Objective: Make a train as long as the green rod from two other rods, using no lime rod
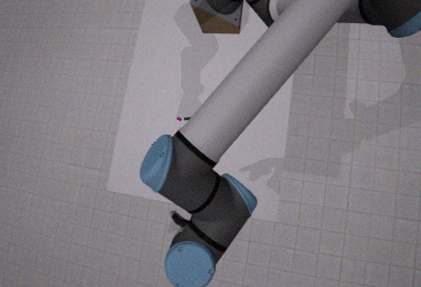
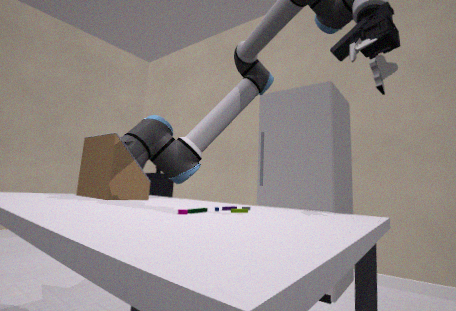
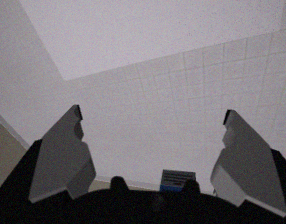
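Several small rods lie in a loose row on the white table. In the exterior view they run left to right: a magenta rod (image 2: 183,212), the green rod (image 2: 197,210), a tiny blue rod (image 2: 216,209), a purple rod (image 2: 229,208), a lime rod (image 2: 239,211) and a small dark rod (image 2: 246,208) whose colour I cannot tell. From above only the magenta rod (image 1: 179,118) and one end of the green rod (image 1: 186,118) show; the arm hides the others. My gripper (image 2: 370,66) is high above the table, far to the right of the rods, wide open. The wrist view shows the gripper (image 3: 154,115) empty.
The arm's brown base block (image 2: 112,169) stands at the back left of the table. A tall grey cabinet (image 2: 302,149) stands behind the table. The arm's long white link (image 1: 272,59) crosses over the table in the top view.
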`<state>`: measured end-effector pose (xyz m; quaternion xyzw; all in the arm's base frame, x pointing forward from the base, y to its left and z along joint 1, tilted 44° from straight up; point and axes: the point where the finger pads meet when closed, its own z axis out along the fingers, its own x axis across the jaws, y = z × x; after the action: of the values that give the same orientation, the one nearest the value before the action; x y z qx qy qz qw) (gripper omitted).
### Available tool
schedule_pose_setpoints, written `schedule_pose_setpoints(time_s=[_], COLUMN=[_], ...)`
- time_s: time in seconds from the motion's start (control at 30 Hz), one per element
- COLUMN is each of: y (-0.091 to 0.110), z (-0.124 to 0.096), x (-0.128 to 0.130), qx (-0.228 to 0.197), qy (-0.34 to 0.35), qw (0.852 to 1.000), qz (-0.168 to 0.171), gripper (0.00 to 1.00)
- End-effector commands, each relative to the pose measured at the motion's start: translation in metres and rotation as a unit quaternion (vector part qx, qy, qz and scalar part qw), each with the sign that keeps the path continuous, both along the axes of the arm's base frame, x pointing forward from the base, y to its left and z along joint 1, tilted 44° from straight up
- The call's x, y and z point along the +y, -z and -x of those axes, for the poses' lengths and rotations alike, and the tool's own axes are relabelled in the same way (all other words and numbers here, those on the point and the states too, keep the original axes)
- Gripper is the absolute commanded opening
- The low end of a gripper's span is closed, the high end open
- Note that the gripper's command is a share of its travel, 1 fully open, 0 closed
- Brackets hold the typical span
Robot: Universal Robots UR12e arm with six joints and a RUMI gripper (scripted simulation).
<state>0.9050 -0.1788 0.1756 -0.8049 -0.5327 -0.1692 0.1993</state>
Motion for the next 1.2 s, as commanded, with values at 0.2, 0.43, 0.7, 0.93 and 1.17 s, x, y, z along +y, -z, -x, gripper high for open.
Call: schedule_pose_setpoints(time_s=[0.2,0.43,0.7,0.93,1.17], y=[-0.001,-0.001,0.001,0.015,0.036], z=[0.0,0.0,0.001,0.019,0.048], x=[-0.001,-0.001,0.0,0.008,0.021], qx=[-0.001,-0.001,-0.001,-0.005,-0.011], qy=[0.0,0.0,0.0,-0.008,-0.02], qw=[1.0,1.0,1.0,1.0,1.0], qz=[0.0,0.0,0.0,-0.007,-0.017], gripper=[1.0,1.0,1.0,1.0,1.0])
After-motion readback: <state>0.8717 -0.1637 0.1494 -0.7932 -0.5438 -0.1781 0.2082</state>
